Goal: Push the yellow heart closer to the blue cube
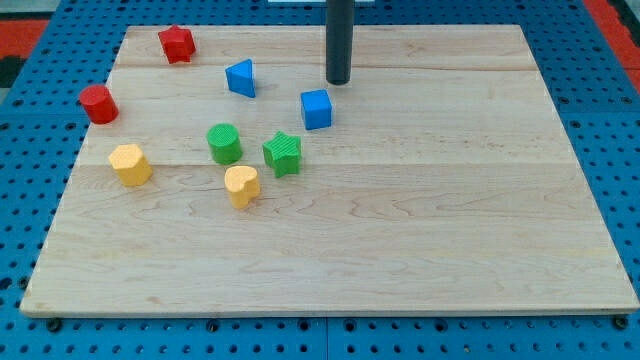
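Observation:
The yellow heart (241,185) lies on the wooden board (420,230), left of centre. The blue cube (316,109) sits above and to the right of it. A green star (283,153) lies between the two, close to the heart's upper right. My tip (338,81) is near the view's top, just above and slightly right of the blue cube, not touching it, and far from the yellow heart.
A green cylinder (224,143) stands just above-left of the heart. A yellow hexagonal block (130,164) lies at the left. A blue triangular block (241,77), a red star-like block (176,44) and a red cylinder (98,104) lie at the upper left.

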`<state>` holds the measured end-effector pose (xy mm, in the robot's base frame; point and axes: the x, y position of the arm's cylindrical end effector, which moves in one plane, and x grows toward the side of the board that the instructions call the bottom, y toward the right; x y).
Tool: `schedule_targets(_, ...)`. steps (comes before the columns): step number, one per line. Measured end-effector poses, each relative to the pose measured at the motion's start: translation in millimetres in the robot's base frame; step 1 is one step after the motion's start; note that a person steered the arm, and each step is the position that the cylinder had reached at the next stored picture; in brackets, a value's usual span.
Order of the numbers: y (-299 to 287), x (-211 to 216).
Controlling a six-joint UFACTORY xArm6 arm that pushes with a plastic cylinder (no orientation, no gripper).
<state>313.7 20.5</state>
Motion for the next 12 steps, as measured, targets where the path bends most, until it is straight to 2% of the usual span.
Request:
schedule_targets(1, -14, 53)
schedule_targets(2, 46, 62)
schedule_targets(3, 87, 127)
schedule_targets(4, 52, 215)
schedule_targets(5, -23, 244)
schedule_targets(6, -88, 225)
schedule_targets(7, -93, 194)
schedule_targets(9, -140, 184)
schedule_targets(11, -119, 142)
schedule_targets(12, -101, 93)
